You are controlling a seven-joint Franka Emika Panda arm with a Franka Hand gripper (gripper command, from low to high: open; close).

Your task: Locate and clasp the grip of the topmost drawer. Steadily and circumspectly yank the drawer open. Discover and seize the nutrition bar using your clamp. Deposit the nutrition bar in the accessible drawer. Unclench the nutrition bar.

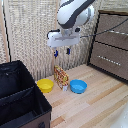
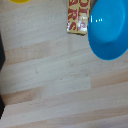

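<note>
Nutrition bar [image 1: 61,78] stands upright at frame center between yellow bowl [image 1: 45,85] and blue bowl [image 1: 78,86]. Likely light, crinkly, slippery; pinch flat faces. End effector [image 1: 62,51] hovers above, fingers apart, empty.

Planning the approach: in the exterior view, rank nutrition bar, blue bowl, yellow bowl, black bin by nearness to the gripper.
1. Orange-yellow speckled nutrition bar, directly beneath the gripper.
2. Round blue bowl and round yellow bowl, flanking it; too close to call.
3. Black fabric bin, lower left.

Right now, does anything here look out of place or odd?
Only the nutrition bar: it stands upright on the wooden floor between the yellow bowl and the blue bowl. Nothing looks spilled or broken.
</note>
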